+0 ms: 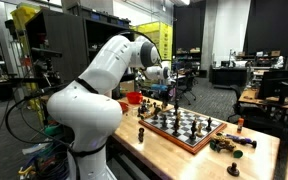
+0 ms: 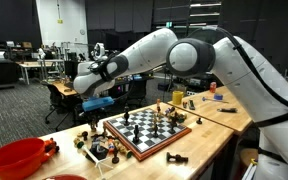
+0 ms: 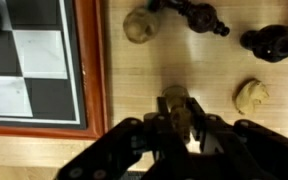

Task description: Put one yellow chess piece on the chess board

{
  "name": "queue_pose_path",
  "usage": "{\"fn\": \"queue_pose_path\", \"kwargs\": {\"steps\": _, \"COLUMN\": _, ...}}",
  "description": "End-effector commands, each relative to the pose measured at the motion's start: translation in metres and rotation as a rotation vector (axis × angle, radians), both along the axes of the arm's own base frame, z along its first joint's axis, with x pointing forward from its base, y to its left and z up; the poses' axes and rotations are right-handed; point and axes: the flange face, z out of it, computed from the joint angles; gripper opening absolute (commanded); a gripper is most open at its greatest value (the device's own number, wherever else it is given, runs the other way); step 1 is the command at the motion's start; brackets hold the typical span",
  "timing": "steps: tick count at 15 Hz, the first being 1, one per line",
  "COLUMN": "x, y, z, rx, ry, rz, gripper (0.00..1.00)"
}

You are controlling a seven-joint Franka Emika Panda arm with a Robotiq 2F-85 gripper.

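One chess board [image 3: 92,60], brown frame at left in wrist view, standing pieces on it in both exterior views [image 1: 170,136] [image 2: 160,146]. Loose on the table [image 3: 134,80] beside it: pale piece [image 3: 139,25], second pale piece [image 3: 249,95], dark piece [image 3: 199,15], second dark piece [image 3: 269,42]. One gripper [image 3: 179,122], fingers drawn close, pinching one yellow chess piece [image 3: 176,100], off the board, just beside the frame.

The chess board [image 3: 92,70] is framed in polished brown wood, on a table [image 3: 154,75] of pale smooth wood.
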Motion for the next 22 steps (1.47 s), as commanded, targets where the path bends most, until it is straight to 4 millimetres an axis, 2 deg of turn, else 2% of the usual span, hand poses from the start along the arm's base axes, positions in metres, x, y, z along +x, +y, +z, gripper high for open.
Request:
{"fn": "queue_pose_path", "kwargs": {"steps": 1, "x": 0.001, "y": 0.003, "z": 0.003, "rx": -0.021, "ry": -0.013, "rz": 0.022, "gripper": 0.06}}
{"fn": "queue_pose_path", "kwargs": {"steps": 3, "x": 0.000, "y": 0.002, "z": 0.008, "rx": -0.022, "ry": -0.023, "rz": 0.022, "gripper": 0.06}}
{"fn": "queue_pose_path", "kwargs": {"steps": 6, "x": 0.002, "y": -0.002, "z": 0.029, "rx": -0.025, "ry": -0.063, "rz": 0.013, "gripper": 0.06}}
{"fn": "queue_pose_path", "kwargs": {"steps": 9, "x": 0.008, "y": -0.016, "z": 0.062, "rx": -0.048, "ry": -0.122, "rz": -0.022, "gripper": 0.06}}
{"fn": "queue_pose_path", "kwargs": {"steps": 13, "x": 0.019, "y": -0.057, "z": 0.110, "rx": -0.102, "ry": -0.203, "rz": -0.136, "gripper": 0.06}}
{"fn": "queue_pose_path", "kwargs": {"steps": 16, "x": 0.026, "y": -0.097, "z": 0.131, "rx": -0.142, "ry": -0.237, "rz": -0.254, "gripper": 0.06}}
{"fn": "queue_pose_path", "kwargs": {"steps": 18, "x": 0.028, "y": -0.124, "z": 0.136, "rx": -0.168, "ry": -0.232, "rz": -0.337, "gripper": 0.06}}
{"fn": "queue_pose_path", "kwargs": {"steps": 22, "x": 0.026, "y": -0.173, "z": 0.122, "rx": -0.201, "ry": -0.145, "rz": -0.499, "gripper": 0.06}}
